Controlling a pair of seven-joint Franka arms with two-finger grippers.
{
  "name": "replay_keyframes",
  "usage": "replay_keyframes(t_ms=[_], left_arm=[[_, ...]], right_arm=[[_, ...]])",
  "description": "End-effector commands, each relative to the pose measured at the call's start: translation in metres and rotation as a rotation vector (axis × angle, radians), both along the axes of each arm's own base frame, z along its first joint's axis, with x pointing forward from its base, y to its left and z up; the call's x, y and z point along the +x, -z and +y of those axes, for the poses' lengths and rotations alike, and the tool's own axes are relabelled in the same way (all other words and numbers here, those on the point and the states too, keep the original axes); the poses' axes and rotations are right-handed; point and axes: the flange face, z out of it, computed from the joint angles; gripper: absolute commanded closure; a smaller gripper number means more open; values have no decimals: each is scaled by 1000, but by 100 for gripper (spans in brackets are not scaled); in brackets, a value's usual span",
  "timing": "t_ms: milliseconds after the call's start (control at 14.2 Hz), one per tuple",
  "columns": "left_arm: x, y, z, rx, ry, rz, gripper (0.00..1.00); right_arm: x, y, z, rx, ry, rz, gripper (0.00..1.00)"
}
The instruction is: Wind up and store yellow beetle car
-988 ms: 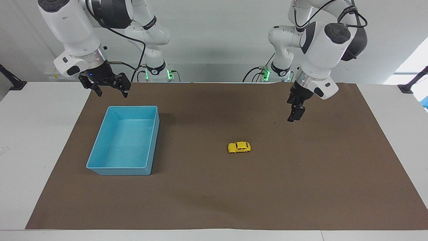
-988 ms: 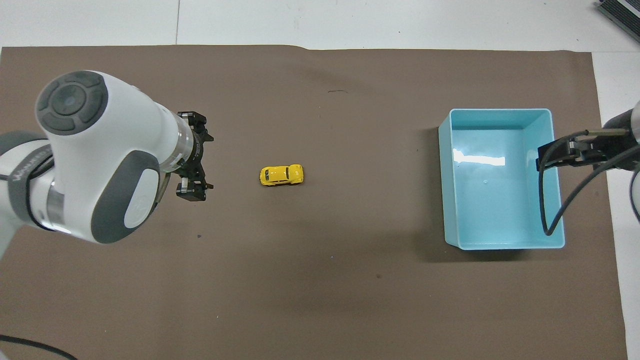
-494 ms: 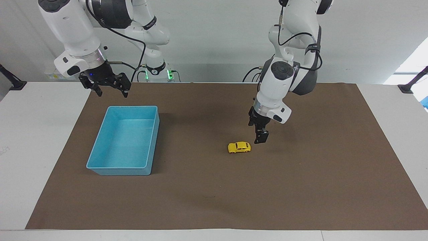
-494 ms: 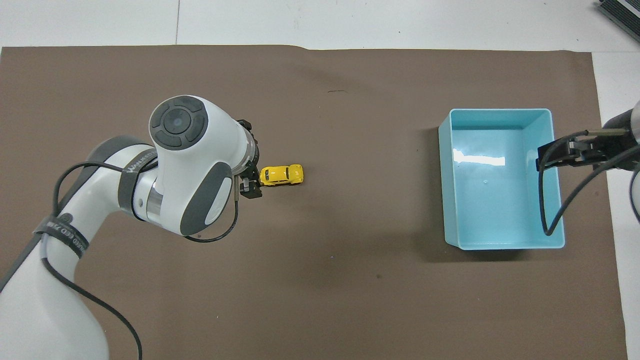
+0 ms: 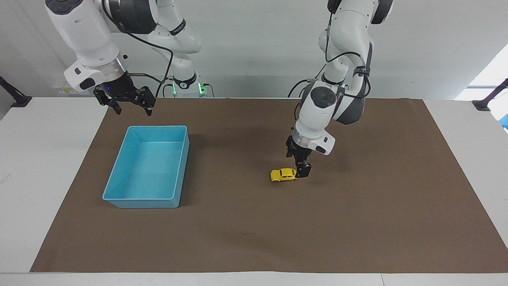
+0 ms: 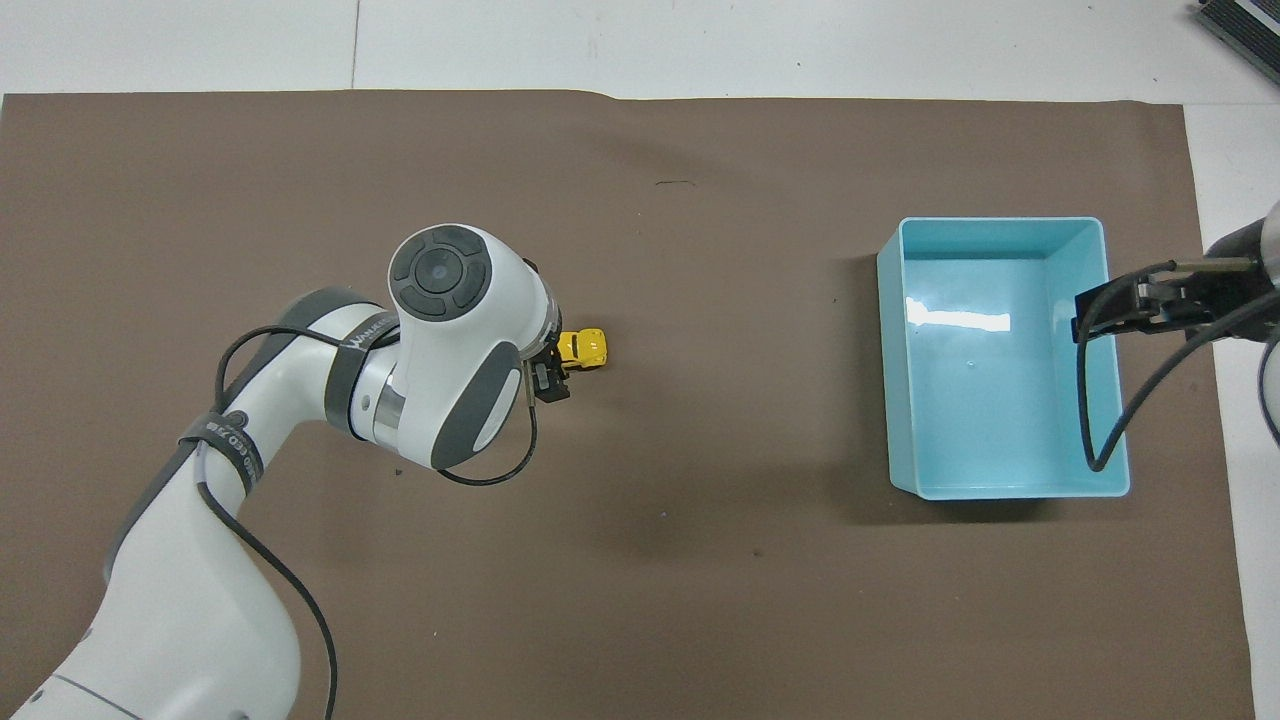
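Note:
The yellow beetle car (image 5: 283, 174) stands on its wheels on the brown mat, about midway along the table. My left gripper (image 5: 302, 171) is low over the mat at the car's end that points toward the left arm's end of the table. It is open, and one dark finger (image 5: 304, 170) shows right beside that end. In the overhead view the left wrist covers part of the yellow beetle car (image 6: 585, 346), and one finger (image 6: 552, 384) of the left gripper (image 6: 552, 368) shows just nearer the robots than it. My right gripper (image 5: 129, 101) waits open in the air over the bin's right rim in the overhead view.
A light-blue bin (image 5: 158, 127) stands empty on the mat toward the right arm's end of the table; in the overhead view the right gripper's cable hangs over the bin (image 6: 1000, 222). The brown mat (image 5: 357, 222) covers most of the white table.
My left arm swung in from its end of the table and came down, its gripper ending at the car's end. The car, the bin and the right arm stayed put.

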Motion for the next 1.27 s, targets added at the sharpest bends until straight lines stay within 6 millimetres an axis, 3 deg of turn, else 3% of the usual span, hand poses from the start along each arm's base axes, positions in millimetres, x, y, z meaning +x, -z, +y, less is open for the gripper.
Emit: replay_keyframes(t_ms=[0,141,212,282,847,918,1129,1200], left_arm=[[-16,24,-17,-3,-11,-9,0],[-15,26,-16,3,-9,-6,2],[-16,27,-15,6,-4,-5,10],[-16,29,-13,10,-4,0,12],[-8,36,-6,8,-10,-10,12],[-8,35,-7,8,-9,-11,17],[-9,36,-7,17,20,-15,75],[-9,37,-6,25,61,-13,83]], right_arm=[[-6,0,3,11,2,15,0],[-6,0,3,11,2,15,0],[-6,0,3,11,2,15,0],[-6,0,3,11,2,15,0],[-6,-1,3,11,2,12,0],[-7,0,3,11,2,15,0],[-7,0,3,11,2,15,0],[-7,0,3,11,2,15,0]])
